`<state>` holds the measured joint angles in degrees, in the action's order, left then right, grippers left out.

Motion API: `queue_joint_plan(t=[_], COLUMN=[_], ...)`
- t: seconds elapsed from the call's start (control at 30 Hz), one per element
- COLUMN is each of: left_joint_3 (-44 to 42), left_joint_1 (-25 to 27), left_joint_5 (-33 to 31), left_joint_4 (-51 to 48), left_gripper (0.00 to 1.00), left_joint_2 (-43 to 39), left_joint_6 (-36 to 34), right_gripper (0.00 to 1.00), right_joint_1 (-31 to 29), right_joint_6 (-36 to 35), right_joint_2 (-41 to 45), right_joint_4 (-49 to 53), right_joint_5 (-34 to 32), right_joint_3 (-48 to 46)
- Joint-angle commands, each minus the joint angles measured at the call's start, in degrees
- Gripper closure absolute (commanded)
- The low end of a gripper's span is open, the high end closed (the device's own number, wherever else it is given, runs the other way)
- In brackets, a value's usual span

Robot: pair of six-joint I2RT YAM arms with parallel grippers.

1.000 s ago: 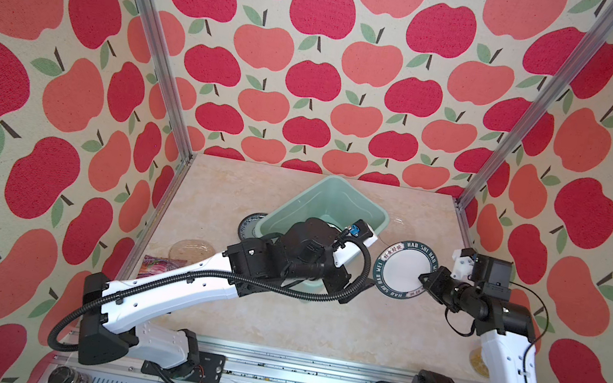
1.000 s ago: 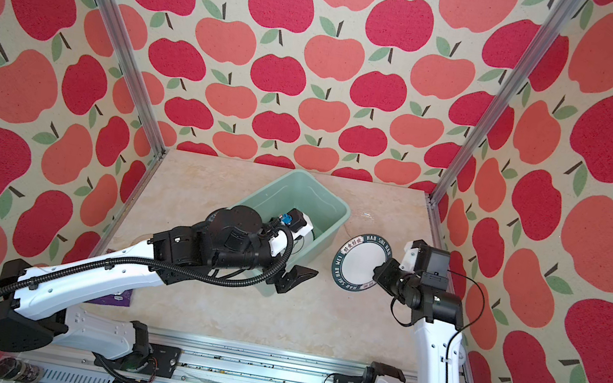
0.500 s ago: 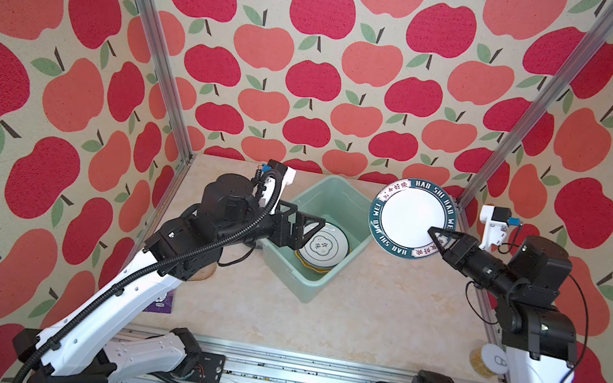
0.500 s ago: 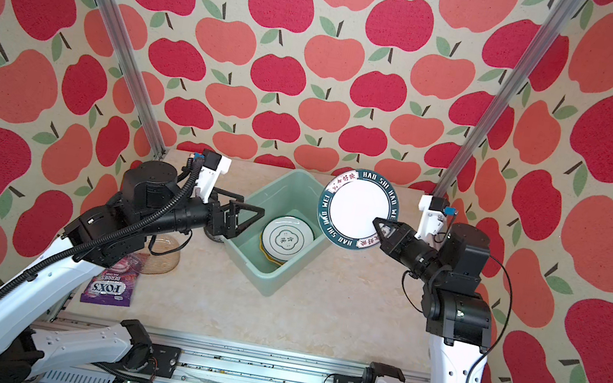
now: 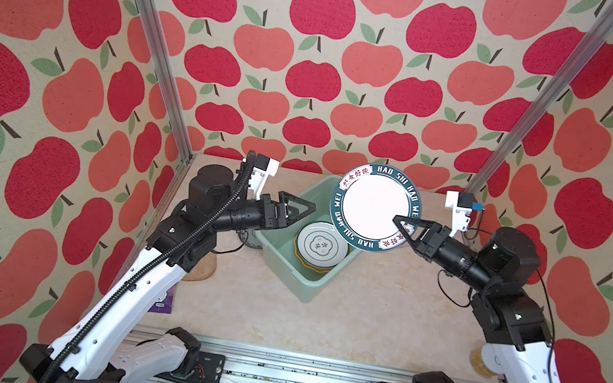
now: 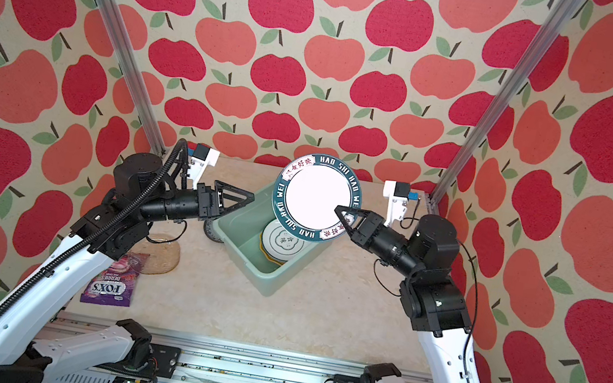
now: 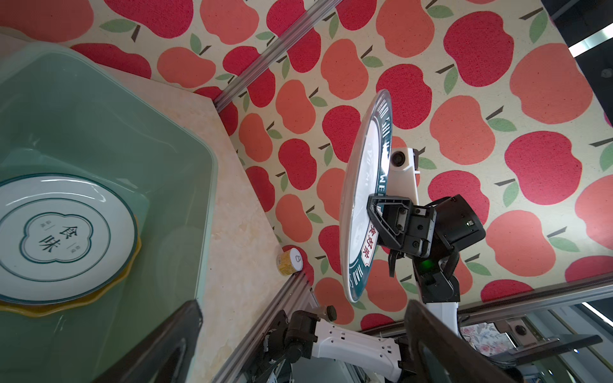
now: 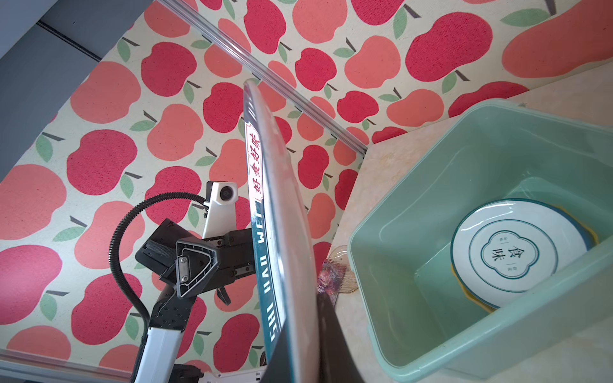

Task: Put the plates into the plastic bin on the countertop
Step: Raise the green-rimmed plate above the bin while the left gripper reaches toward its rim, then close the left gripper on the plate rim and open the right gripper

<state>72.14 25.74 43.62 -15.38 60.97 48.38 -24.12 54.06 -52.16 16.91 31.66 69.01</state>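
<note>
The right fingers (image 5: 411, 221) are clamping the lettered plate (image 5: 371, 207) at its four o'clock rim, holding it on edge above the plastic bin (image 5: 303, 287); the left fingers (image 5: 297, 198) are gaping empty at the bin's ten o'clock.

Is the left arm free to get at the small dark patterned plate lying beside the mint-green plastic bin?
Probably yes: the left end effector is open, empty and hovers high above the table, though the bin wall crowds one side.

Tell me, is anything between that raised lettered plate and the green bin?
Nothing visible. The lettered plate, held by the right gripper, hangs by the open bin; an emblem plate lies inside, and the open left gripper sits beside it.
</note>
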Motion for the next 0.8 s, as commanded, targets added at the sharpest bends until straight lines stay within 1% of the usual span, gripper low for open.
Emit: queue_joint_plan(t=[0.0,0.07,0.17,0.33,0.43,0.57,0.67,0.77], left_joint_3=[-1.36,-2.1,-3.76,-5.63,-6.37,-6.9,-6.97,-7.1], left_joint_1=[-0.25,-0.25,-0.25,-0.27,-0.25,-0.25,-0.29,-0.25], left_joint_5=[3.11,2.37,1.91,0.5,-0.72,-1.65,-2.29,-2.74], left_joint_4=[5.62,6.07,8.81,9.39,10.04,10.28,9.36,8.96], left_gripper=[0.04,0.05,0.07,0.16,0.27,0.46,0.57,0.66], left_joint_2=[0.44,0.26,-0.18,-1.05,-1.68,-1.94,-1.99,-1.91], left_joint_6=[3.04,2.81,4.26,4.27,4.22,3.96,3.67,3.48], right_gripper=[1.0,1.0,1.0,1.0,1.0,1.0,1.0,1.0], right_joint_1=[-4.76,-7.7,-10.97,-13.46,-13.85,-14.01,-13.99,-13.99], right_joint_6=[1.92,2.05,2.19,3.75,3.9,4.73,4.98,5.34], right_joint_2=[-1.37,-2.88,-4.49,-6.66,-7.75,-8.04,-7.97,-8.04], right_joint_4=[-6.01,-6.66,-7.8,-12.22,-12.69,-13.43,-13.31,-13.56], right_joint_5=[-4.95,-6.35,-8.11,-8.58,-8.54,-8.93,-9.41,-9.51], right_joint_3=[-0.52,-0.97,-1.45,-1.67,-1.04,-1.16,-1.88,-2.48])
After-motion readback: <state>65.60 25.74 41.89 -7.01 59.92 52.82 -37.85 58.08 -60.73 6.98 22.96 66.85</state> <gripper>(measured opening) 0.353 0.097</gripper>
